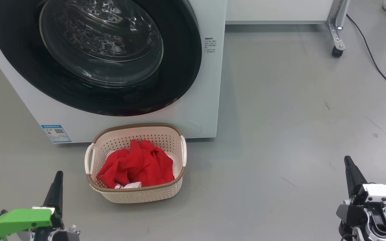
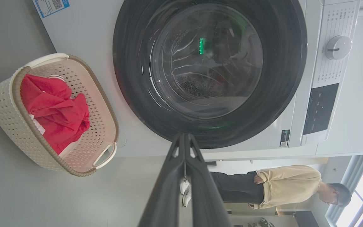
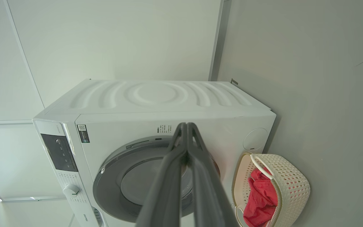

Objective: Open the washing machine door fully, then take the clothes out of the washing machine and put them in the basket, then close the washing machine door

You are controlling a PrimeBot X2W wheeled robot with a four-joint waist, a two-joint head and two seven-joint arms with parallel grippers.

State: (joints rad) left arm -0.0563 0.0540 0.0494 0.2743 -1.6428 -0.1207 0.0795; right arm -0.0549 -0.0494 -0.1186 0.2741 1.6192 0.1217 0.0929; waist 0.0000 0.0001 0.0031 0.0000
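Head view, with both wrist views. Nearest, at lower left, the left gripper (image 1: pixel 57 187) with a green housing; at lower right, the right gripper (image 1: pixel 350 169) on a white wrist. Both point up the frame above the grey floor (image 1: pixel 280 134). In each wrist view the two dark fingers (image 2: pixel 169 186) meet at their tips, pressed together and holding nothing.

Beyond and between the grippers, nearer the left one, the basket (image 1: pixel 136 195) stands upright on the floor, just in front of the washing machine (image 1: pixel 198 110). The clothes (image 1: pixel 136 164) lie inside it: a red garment heaped across the middle, and a white piece with red stripes (image 1: pixel 128 185) showing at the near rim.

Behind the basket, the washing machine door (image 1: pixel 183 67) lies closed against the machine's front. A blue label (image 1: pixel 56 133) sits low on that front.

Farthest, at upper right, a castered metal leg (image 1: pixel 337 30) and a black cable (image 1: pixel 377 67). The left wrist view also shows a person (image 2: pixel 282 186) in a beige top past the machine.
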